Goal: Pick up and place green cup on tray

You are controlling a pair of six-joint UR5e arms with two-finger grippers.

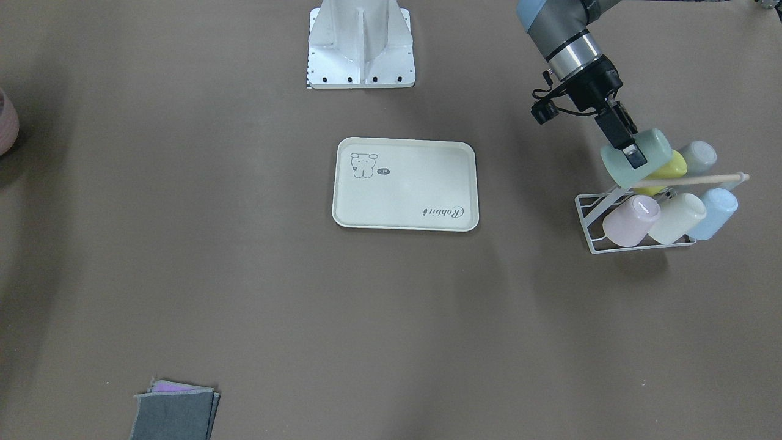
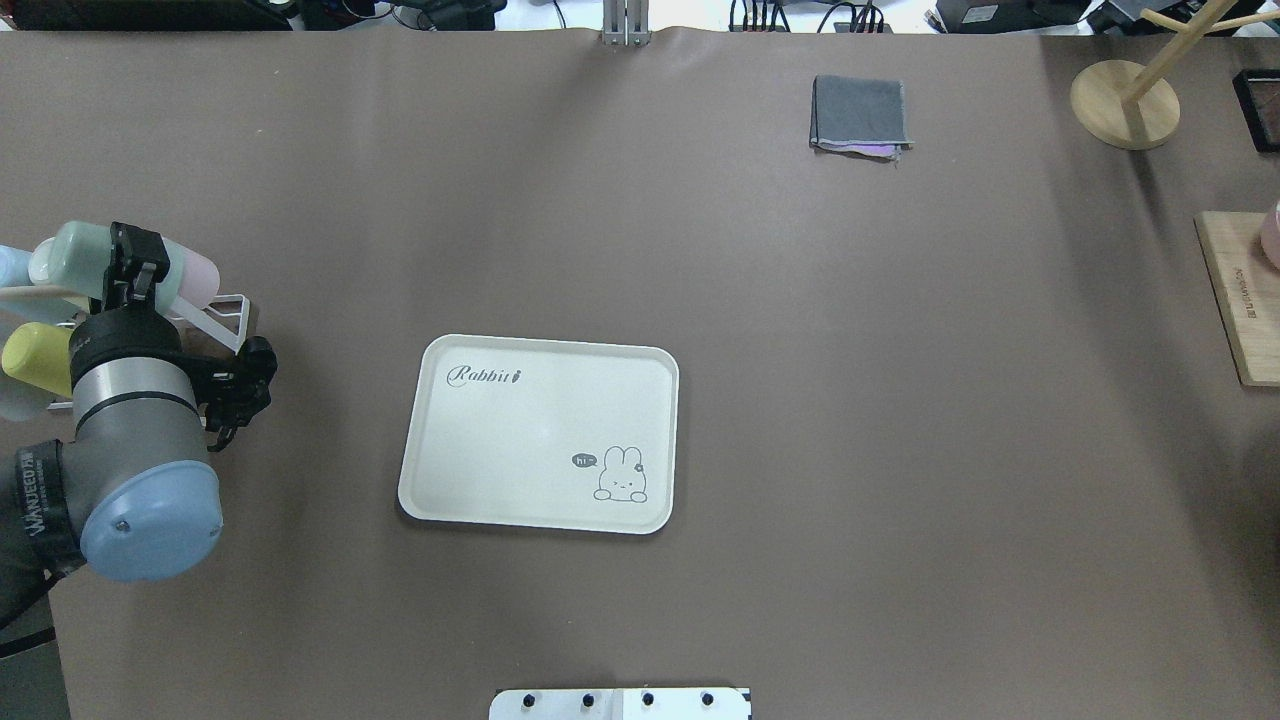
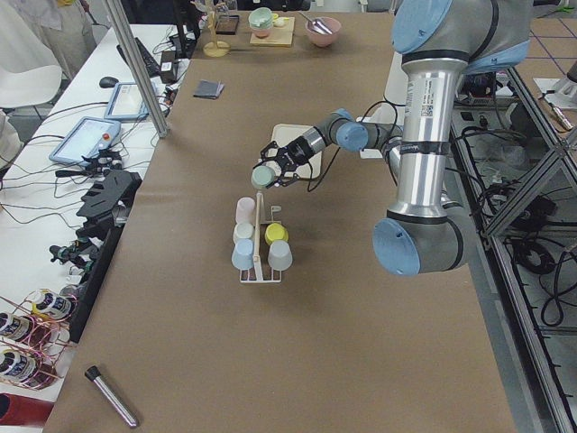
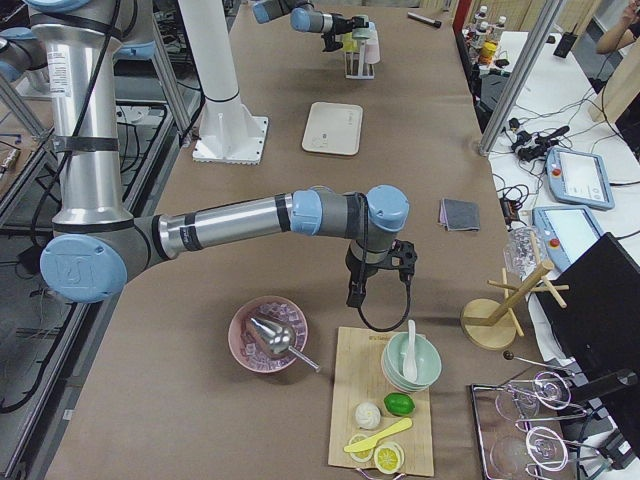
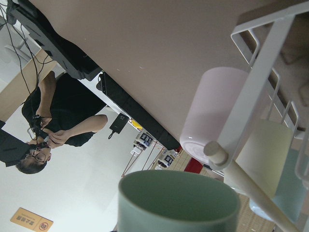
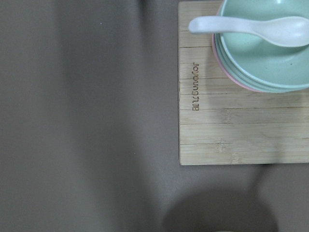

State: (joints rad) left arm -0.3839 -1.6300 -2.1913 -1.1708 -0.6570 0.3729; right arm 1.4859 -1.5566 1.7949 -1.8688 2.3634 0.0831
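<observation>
The green cup [image 1: 649,156] lies tilted just above the white wire rack [image 1: 585,215], next to its wooden rod [image 1: 690,179]. My left gripper [image 1: 632,156] is shut around the cup's body, with one black finger over its wall. The overhead view shows the same hold, gripper [image 2: 128,268] on cup [image 2: 72,258]. In the left wrist view the cup's open mouth [image 5: 178,203] fills the bottom; no fingers show there. The cream tray [image 1: 405,195] lies empty at mid-table [image 2: 540,420]. My right gripper [image 4: 354,291] hovers far off near a wooden board; I cannot tell its state.
The rack holds pink [image 1: 631,221], cream [image 1: 677,218], blue [image 1: 716,211], yellow [image 1: 671,166] and grey-blue [image 1: 698,157] cups. A folded grey cloth [image 2: 860,112], a wooden mug tree [image 2: 1125,100] and a board [image 6: 231,125] with stacked bowls stand on the right side.
</observation>
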